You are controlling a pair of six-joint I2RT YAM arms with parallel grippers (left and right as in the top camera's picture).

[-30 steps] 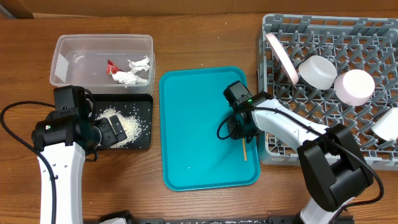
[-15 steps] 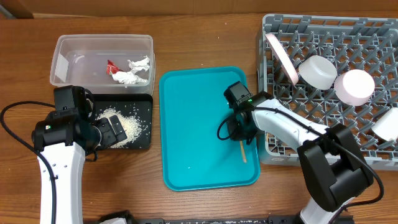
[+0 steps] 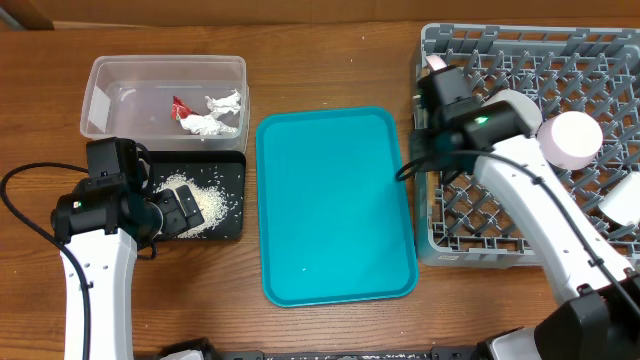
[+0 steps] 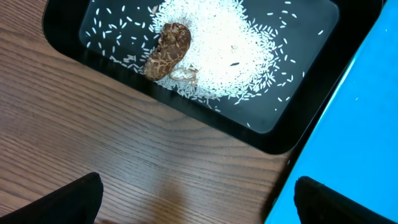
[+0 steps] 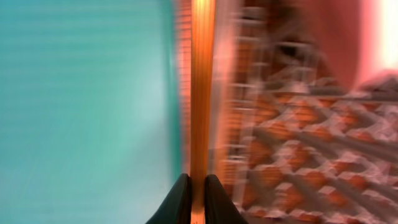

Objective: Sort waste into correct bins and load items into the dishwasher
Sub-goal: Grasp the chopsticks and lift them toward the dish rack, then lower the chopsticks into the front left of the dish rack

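Note:
My right gripper [image 3: 428, 160] hangs over the left edge of the grey dish rack [image 3: 520, 190]. It is shut on a wooden chopstick [image 5: 202, 74] that runs straight out between the fingers [image 5: 198, 190]; this view is blurred. In the rack are a white plate [image 3: 450, 95] standing on edge, two bowls [image 3: 515, 115] [image 3: 570, 138] and a cup [image 3: 625, 205]. My left gripper [image 3: 180, 212] [image 4: 199, 208] is open and empty at the black tray [image 3: 232, 200], which holds rice [image 4: 224, 43] and a brown scrap [image 4: 168, 50]. The clear tub [image 3: 100, 75] holds the red wrapper [image 3: 180, 104] and tissue [image 3: 215, 118].
A teal serving tray [image 3: 335, 210] lies between the black tray and the rack, with nothing large on it. Its edge shows at the right of the left wrist view [image 4: 348, 124]. Bare wooden table [image 3: 330, 60] surrounds everything.
My right gripper has lifted the chopstick off the teal tray and moved up and right to the rack's left edge. The left arm has not moved.

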